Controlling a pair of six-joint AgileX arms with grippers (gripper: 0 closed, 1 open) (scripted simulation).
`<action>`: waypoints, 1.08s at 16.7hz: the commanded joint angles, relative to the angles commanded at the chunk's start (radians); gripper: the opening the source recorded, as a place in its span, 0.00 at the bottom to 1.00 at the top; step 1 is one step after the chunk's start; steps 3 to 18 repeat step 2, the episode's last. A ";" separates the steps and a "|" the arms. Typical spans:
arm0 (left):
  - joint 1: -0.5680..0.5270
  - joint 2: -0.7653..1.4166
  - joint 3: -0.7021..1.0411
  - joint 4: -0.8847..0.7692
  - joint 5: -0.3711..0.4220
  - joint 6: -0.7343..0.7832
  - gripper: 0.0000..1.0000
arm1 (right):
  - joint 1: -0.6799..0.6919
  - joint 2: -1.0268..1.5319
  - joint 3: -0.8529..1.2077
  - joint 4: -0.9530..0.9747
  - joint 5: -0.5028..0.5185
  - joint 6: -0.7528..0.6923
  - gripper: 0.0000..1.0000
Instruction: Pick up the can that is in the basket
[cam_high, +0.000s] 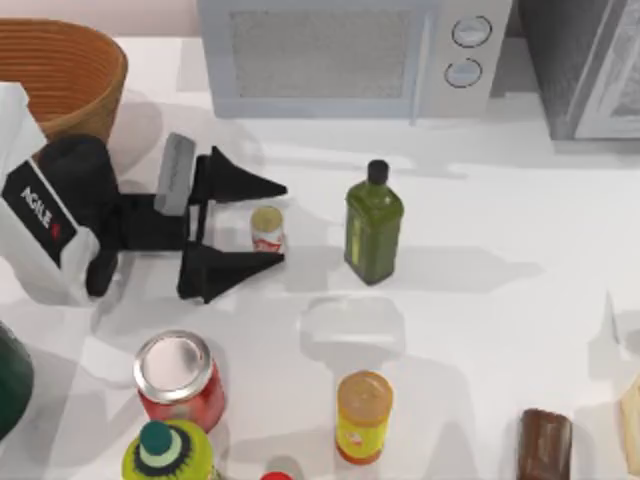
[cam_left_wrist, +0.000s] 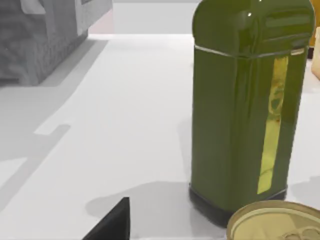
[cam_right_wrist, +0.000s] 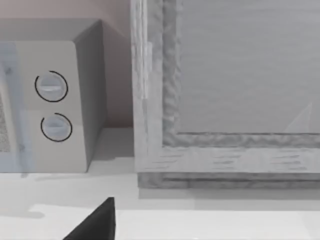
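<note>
The can, very small and white with red marks and a tan top, stands on the white table, outside the basket. The wicker basket sits at the back left corner. My left gripper is open, one black finger on each side of the can and neither touching it. In the left wrist view the can's tan lid lies close below the camera, with one finger beside it. My right arm is parked facing the back of the table; one of its fingers shows, with open space beside it.
A green bottle stands just right of the can, close to the fingertips. A microwave and a grey cabinet line the back. A red soda can, a yellow-labelled cylinder and a brown object stand near the front.
</note>
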 joint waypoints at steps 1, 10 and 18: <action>0.000 0.000 0.000 0.000 0.000 0.000 1.00 | 0.000 0.000 0.000 0.000 0.000 0.000 1.00; 0.000 0.000 0.000 0.000 0.000 0.000 1.00 | 0.000 0.000 0.000 0.000 0.000 0.000 1.00; 0.000 0.000 0.000 0.000 0.000 0.000 1.00 | 0.000 0.000 0.000 0.000 0.000 0.000 1.00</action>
